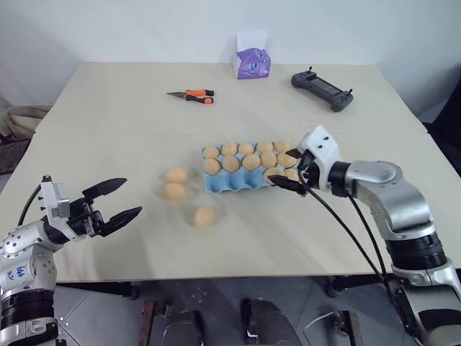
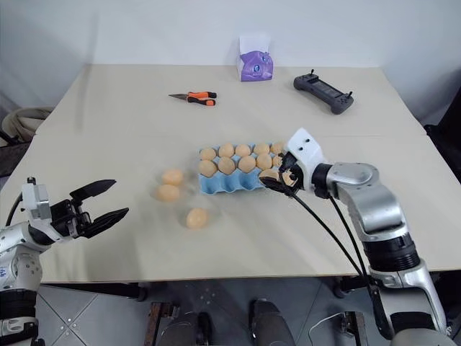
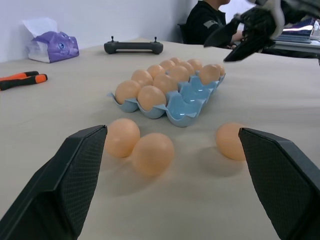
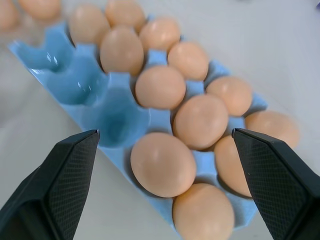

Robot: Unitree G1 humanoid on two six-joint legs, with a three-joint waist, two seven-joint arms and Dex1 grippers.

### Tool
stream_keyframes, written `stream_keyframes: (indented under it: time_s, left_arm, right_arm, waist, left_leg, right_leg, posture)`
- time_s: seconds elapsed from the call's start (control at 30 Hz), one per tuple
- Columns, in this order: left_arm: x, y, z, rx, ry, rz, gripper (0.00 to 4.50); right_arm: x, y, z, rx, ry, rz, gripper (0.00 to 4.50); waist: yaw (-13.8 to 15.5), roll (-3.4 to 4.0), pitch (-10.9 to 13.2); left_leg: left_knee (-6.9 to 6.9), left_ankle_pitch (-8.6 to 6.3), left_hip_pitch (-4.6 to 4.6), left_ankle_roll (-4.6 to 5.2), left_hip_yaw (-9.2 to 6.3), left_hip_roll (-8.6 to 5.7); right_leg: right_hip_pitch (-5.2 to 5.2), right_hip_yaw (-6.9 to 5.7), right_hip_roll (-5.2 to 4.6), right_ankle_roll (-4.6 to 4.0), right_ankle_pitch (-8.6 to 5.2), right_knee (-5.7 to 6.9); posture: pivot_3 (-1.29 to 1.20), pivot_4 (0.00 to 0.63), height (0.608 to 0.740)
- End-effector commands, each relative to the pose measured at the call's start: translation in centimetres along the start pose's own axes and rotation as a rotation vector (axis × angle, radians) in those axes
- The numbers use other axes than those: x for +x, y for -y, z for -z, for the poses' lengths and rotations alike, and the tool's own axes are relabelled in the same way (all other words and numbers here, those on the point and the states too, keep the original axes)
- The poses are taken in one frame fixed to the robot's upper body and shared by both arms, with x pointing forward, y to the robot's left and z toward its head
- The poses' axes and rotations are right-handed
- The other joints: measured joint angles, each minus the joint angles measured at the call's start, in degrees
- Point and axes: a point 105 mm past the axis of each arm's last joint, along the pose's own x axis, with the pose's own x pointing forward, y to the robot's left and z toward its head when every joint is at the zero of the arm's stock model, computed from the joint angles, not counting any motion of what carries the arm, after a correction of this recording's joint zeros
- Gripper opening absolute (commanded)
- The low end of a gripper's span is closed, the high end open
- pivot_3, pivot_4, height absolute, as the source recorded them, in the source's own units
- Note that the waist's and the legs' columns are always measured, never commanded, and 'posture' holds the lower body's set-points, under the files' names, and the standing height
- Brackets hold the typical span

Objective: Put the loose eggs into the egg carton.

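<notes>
Right end effector (image 1: 290, 171) above egg carton (image 1: 216, 182)

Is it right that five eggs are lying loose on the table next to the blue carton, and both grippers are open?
Not quite. Three loose eggs lie on the table beside the egg carton, not five; the left eye view shows them. The rest holds: the left gripper and right gripper are both open.
</notes>
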Motion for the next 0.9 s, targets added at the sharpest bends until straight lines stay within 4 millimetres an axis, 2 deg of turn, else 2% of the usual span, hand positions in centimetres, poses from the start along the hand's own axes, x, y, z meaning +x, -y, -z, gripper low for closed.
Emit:
stream_keyframes:
  time_s: [0.03,0.1,0.17,0.4,0.57,0.67,0.9]
  left_arm:
    - [-0.6,0.3,-1.0,0.033,0.026,-0.019,4.5]
    - [-0.9,0.5,-1.1,0.034,0.022,-0.03,4.5]
    - [-1.4,0.5,-1.1,0.033,0.014,-0.047,4.5]
    - [-2.5,0.4,-1.1,0.041,-0.006,-0.087,4.5]
    - [-3.0,0.6,-1.0,0.049,-0.009,-0.11,4.5]
    - [-3.3,0.7,-1.0,0.055,-0.012,-0.12,4.5]
    - [-4.0,1.6,-1.0,0.062,-0.012,-0.145,4.5]
  right_arm:
    - [-2.8,-0.5,-2.4,-0.045,0.143,-0.036,4.4]
    - [-4.2,-1.2,-2.9,-0.045,0.232,-0.082,4.4]
    - [-5.8,-2.0,-2.3,-0.034,0.251,-0.142,4.4]
    - [-9.6,-3.3,1.7,0.039,0.185,-0.247,4.4]
    - [-11.1,-3.4,4.0,0.068,0.13,-0.25,4.4]
    - [-11.9,-3.1,4.7,0.087,0.128,-0.227,4.4]
    - [-12.7,-2.7,5.1,0.104,0.14,-0.199,4.4]
  waist:
    - [0.0,0.0,0.0]
    - [0.0,0.0,0.0]
    - [0.2,0.0,0.0]
    - [0.2,-0.01,0.0]
    - [0.0,0.0,0.0]
    - [0.1,-0.01,0.0]
    - [0.1,0.0,0.0]
  left_leg:
    - [-0.01,-0.01,0.01,0.0,0.0,0.0]
    - [-0.05,-0.01,0.0,0.01,-0.01,0.0]
    - [-0.06,-0.02,0.01,0.01,-0.02,0.01]
    - [-0.03,-0.02,0.11,0.06,-0.11,-0.02]
    - [-0.04,-0.01,0.2,0.07,-0.1,-0.01]
    - [-0.05,-0.01,0.21,0.06,-0.1,-0.01]
    - [-0.06,-0.02,0.22,0.04,-0.1,-0.01]
  right_leg:
    - [0.01,0.01,0.0,0.0,0.0,-0.02]
    - [0.02,-0.02,0.0,0.0,0.0,-0.06]
    - [0.07,-0.04,0.01,0.01,0.0,-0.11]
    - [0.26,-0.08,-0.01,0.03,0.02,-0.21]
    - [0.29,-0.05,0.0,0.04,0.02,-0.15]
    - [0.3,-0.05,0.0,0.04,0.02,-0.16]
    - [0.3,-0.02,-0.01,0.03,0.02,-0.17]
  posture:
    - [0.0,0.15,0.74]
    - [0.0,0.15,0.74]
    - [0.0,0.15,0.74]
    - [0.0,0.15,0.74]
    - [0.0,0.15,0.74]
    - [0.0,0.15,0.74]
    - [0.0,0.15,0.74]
